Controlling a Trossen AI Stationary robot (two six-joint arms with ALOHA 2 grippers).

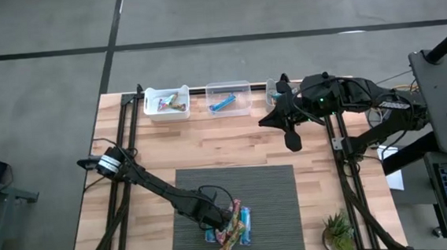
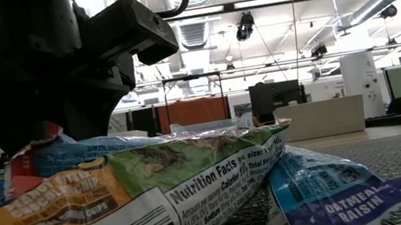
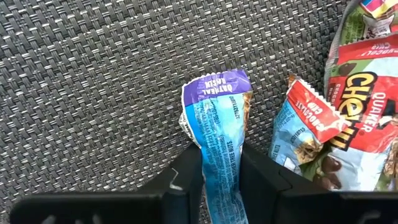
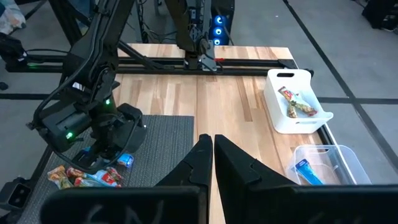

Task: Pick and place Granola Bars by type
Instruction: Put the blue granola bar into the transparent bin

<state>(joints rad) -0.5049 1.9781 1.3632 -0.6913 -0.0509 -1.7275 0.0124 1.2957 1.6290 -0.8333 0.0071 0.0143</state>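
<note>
A pile of granola bars point(image 1: 232, 225) lies on the grey mat point(image 1: 236, 187) near its front edge, some blue, some multicoloured. My left gripper point(image 3: 219, 163) points down over the pile's left side and is shut on a blue bar with a purple end point(image 3: 214, 118). Beside it lie a red-and-blue bar point(image 3: 308, 134) and another multicoloured one point(image 3: 367, 81). In the low view a multicoloured bar point(image 2: 117, 198) and a blue one point(image 2: 335, 196) fill the foreground. My right gripper point(image 4: 212, 149) hangs shut, high over the table's far right point(image 1: 292, 140). My left gripper pinches the blue bar between its two fingers point(image 3: 189, 171), one on each long edge point(image 3: 217, 168), about halfway along it. The fingers come from above, pointing down. The wrapper is squeezed narrow between them. The bar's purple end point(image 3: 214, 93) lies on the mat.
At the table's far edge stand a white bin point(image 1: 166, 103) with multicoloured bars, a clear bin point(image 1: 228, 99) with one blue bar, and a third bin point(image 1: 272, 96) half hidden by the right arm. A small plant point(image 1: 339, 231) stands at the near right corner.
</note>
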